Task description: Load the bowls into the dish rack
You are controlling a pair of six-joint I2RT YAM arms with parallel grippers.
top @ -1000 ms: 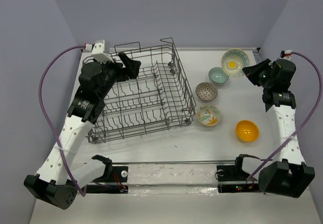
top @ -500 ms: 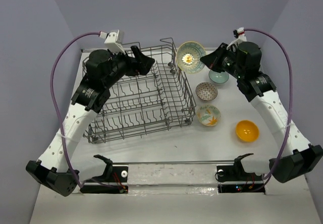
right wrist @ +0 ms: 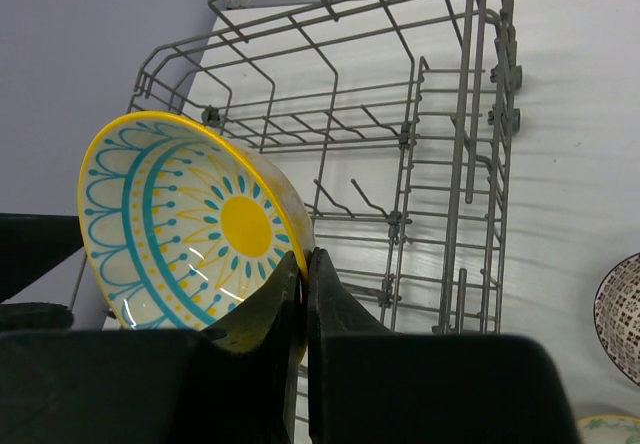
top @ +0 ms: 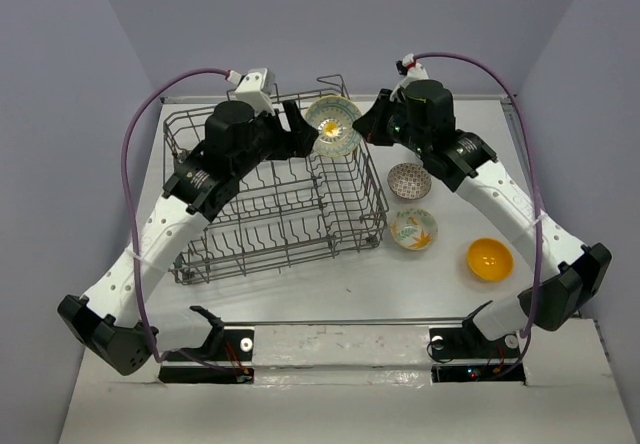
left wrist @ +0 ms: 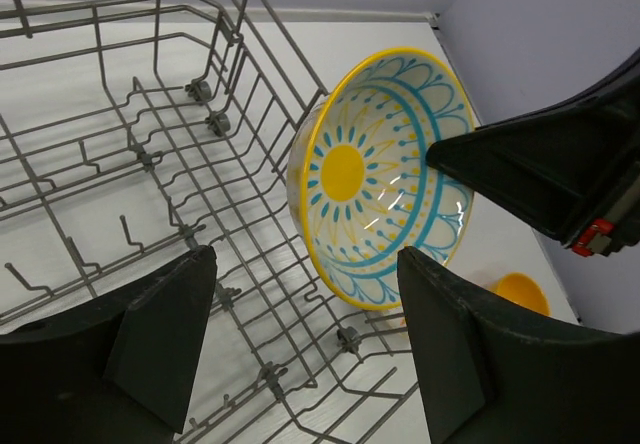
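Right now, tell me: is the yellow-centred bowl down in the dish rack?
No, the bowl hangs above the dish rack, rim pinched in the right jaws.

The dish rack point(top: 270, 204), speckled bowl point(top: 409, 180), leaf-patterned bowl point(top: 413, 229) and orange bowl point(top: 490, 259) are borne by the white table point(top: 330, 284).

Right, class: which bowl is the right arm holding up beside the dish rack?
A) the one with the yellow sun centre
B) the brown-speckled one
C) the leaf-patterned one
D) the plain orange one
A: the right arm's jaws are shut on the rim of the yellow-centred bowl, while the orange bowl, speckled bowl and leaf-patterned bowl sit untouched on the table.
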